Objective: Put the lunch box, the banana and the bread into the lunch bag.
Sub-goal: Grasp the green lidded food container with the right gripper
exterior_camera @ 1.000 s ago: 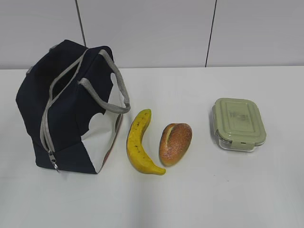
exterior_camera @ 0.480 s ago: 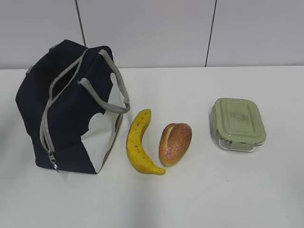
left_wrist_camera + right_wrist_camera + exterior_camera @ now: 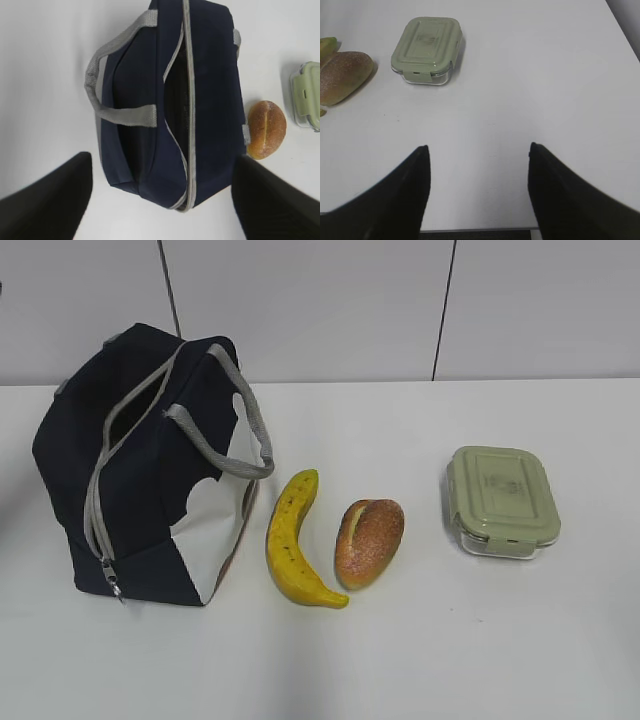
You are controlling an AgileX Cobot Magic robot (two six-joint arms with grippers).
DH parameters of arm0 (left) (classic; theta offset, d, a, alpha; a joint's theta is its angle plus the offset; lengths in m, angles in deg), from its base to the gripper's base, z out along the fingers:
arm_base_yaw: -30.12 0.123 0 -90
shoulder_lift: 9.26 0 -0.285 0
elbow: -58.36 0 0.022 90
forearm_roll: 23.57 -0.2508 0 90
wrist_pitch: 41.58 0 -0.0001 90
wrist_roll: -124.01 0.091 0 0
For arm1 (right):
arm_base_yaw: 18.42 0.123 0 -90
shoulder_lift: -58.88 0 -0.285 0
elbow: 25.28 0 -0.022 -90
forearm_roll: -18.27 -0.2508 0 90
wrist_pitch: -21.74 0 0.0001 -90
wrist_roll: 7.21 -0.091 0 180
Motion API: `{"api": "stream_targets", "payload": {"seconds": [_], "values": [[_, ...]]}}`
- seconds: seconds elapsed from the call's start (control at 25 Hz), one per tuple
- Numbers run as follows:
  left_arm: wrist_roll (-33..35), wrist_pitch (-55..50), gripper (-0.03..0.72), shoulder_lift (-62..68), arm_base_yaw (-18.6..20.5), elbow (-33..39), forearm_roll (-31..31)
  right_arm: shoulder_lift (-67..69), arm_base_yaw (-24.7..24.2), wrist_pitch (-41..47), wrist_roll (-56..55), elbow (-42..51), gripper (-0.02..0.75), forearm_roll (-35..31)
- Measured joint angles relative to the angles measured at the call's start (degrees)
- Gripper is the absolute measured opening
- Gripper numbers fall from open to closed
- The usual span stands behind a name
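Note:
The navy lunch bag (image 3: pixel 140 480) stands at the table's left, its zipper partly parted at the top. Right of it lie the yellow banana (image 3: pixel 292 540) and the golden bread (image 3: pixel 369 541), then the green-lidded lunch box (image 3: pixel 501 498). No arm shows in the exterior view. From above, my left gripper (image 3: pixel 162 160) hangs open over the near end of the lunch bag (image 3: pixel 175 100), holding nothing; the bread (image 3: pixel 266 129) and lunch box (image 3: pixel 307 95) sit at the right edge. My right gripper (image 3: pixel 477 150) is open over bare table, with the lunch box (image 3: pixel 426 49) and bread (image 3: pixel 344 76) far ahead to its left.
Two grey webbing handles (image 3: pixel 225 440) arch over the bag's top. A grey zipper pull (image 3: pixel 113 585) hangs at the bag's near lower corner. A white panelled wall (image 3: pixel 400 310) closes the back. The table's near edge (image 3: pixel 475 231) lies just under the right gripper.

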Motion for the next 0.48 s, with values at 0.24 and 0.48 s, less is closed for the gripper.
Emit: {"api": "stream_targets", "payload": {"seconds": [0.24, 0.48], "values": [[2.3, -2.6, 0.517, 12.0, -2.7, -8.6, 1.1, 0.0, 0.0, 0.0, 0.0, 0.0, 0.458, 0.0], [2.6, -6.3, 0.475, 22.8, -5.4, -17.5, -3.5, 0.0, 0.0, 0.0, 0.0, 0.0, 0.458, 0.0]]}}
